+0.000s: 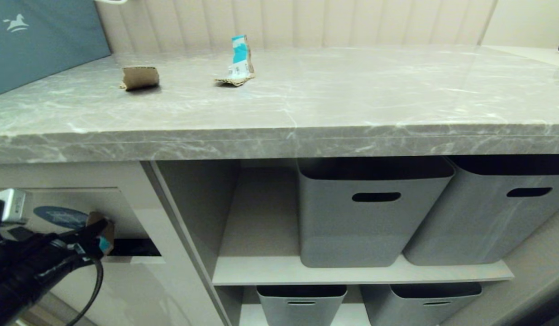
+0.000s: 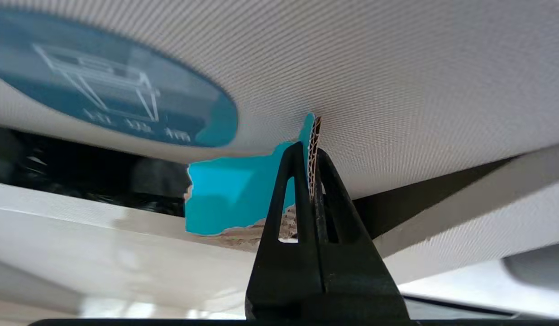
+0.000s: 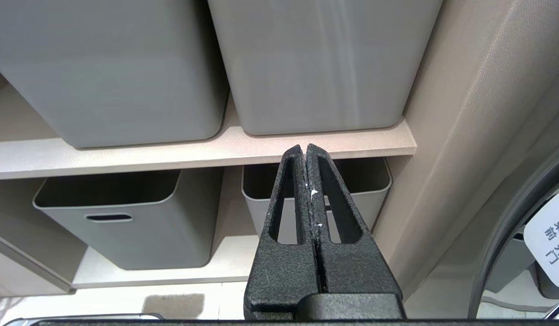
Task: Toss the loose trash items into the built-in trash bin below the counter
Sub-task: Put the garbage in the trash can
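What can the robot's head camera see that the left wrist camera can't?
Only the head view shows the counter, with the curled brown scrap and the teal-and-white carton piece lying on it, plus the grey baskets.

Only the left wrist view shows, close up, the left hand pinching the teal-faced scrap by its corrugated edge.

Both show that hand and scrap at the bin flap, near the blue sticker and the dark opening.

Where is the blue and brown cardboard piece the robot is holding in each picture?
Head view: the teal-faced scrap sits low on the left, pinched in the left gripper at the bin flap.
Left wrist view: it is in the middle, clamped between the fingers.
Right wrist view: not in it.
Shared landmark: the blue oval sticker.
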Controlling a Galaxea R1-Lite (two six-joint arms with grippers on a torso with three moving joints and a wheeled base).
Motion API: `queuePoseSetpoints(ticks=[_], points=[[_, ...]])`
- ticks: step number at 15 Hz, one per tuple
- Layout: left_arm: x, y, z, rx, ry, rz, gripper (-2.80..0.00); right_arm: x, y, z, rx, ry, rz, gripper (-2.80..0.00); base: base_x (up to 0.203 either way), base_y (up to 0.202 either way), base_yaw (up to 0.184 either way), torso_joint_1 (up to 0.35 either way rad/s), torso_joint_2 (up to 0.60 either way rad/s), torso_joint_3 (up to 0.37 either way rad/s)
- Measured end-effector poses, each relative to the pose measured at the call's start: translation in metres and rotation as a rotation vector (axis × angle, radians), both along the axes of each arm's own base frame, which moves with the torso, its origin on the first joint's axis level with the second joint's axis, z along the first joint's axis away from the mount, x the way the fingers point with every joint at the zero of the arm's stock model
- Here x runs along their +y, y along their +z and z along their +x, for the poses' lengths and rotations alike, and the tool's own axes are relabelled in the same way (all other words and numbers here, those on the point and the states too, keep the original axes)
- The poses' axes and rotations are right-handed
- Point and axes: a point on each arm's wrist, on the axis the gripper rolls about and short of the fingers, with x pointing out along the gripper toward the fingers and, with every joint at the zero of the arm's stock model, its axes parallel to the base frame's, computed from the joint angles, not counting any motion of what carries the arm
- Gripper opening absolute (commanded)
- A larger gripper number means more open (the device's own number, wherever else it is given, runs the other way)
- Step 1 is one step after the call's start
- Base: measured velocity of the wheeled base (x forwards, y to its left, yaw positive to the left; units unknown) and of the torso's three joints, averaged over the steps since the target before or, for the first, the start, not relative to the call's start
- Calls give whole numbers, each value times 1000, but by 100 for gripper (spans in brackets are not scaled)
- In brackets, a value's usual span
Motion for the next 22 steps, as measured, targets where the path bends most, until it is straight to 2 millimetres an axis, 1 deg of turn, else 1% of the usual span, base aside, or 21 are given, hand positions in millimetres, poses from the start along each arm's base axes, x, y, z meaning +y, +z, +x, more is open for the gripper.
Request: queuePoseSetpoints(ticks=[5,11,15,17,19,22], points=[[0,-4,5,-19,18,-151,-280,0,0,0,0,0,0,-280,0,0,0,0,0,0],[1,0,19,-158,38,-234,-280,0,0,0,0,0,0,-280,0,0,0,0,0,0],[2,-6,22,-147,93,-331,-280,0,0,0,0,0,0,-280,0,0,0,0,0,0],[2,-12,17,-129,99,-369,-280,0,0,0,0,0,0,-280,0,0,0,0,0,0],[2,-13,17,-128,102,-385,-280,0,0,0,0,1,0,-280,0,0,0,0,0,0],[3,-11,23,-147,103,-386,-280,0,0,0,0,0,0,-280,0,0,0,0,0,0]])
